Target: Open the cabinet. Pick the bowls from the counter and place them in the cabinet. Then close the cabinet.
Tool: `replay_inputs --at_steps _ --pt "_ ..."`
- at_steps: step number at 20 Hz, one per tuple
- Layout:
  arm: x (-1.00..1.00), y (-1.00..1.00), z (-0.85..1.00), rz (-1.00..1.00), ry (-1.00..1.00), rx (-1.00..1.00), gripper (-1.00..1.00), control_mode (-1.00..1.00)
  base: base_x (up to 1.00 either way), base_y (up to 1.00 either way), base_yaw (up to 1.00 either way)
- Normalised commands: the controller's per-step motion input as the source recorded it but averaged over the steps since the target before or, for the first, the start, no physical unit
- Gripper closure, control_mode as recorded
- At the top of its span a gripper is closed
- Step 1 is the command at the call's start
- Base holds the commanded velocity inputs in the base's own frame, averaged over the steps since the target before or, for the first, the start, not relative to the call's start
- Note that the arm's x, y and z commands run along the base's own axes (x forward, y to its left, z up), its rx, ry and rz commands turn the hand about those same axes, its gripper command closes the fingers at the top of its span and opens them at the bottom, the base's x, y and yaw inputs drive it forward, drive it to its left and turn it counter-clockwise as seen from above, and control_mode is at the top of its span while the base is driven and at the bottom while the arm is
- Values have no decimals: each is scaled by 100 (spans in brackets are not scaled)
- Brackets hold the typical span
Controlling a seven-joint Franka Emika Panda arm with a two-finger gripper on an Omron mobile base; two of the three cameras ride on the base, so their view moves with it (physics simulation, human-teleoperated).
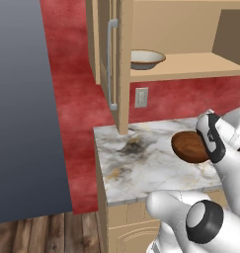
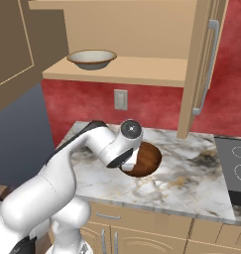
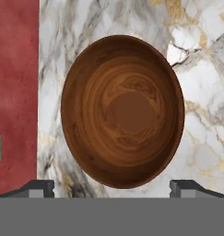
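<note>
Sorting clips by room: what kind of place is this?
A kitchen, most likely: a marble counter with a stove beside it, and an open wall cabinet holding a bowl.

No readable txt, labels or nos. on anything here.

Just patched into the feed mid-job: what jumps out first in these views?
The brown bowl sits on the marble counter, right under the open gripper, whose fingers are spread wide at the bowl's near edge. Above, the cabinet stands open, with the cream bowl already on its shelf.
</note>
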Motion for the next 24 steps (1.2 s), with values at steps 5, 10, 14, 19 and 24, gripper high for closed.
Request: replay_inputs --at_steps 5,10,14,19,24 --pt "-18 -15 -27 0 3 0 -100 -100 0 0 0" --pt "-22 -18 -18 1 1 0 -100 -100 0 0 0" --pt "-15 -15 -23 1 1 0 -100 -100 0 0 0" --pt "-4 -9 -25 2 0 0 -100 -100 0 0 0" --pt "0 -2 -29 3 0 0 -100 -100 0 0 0"
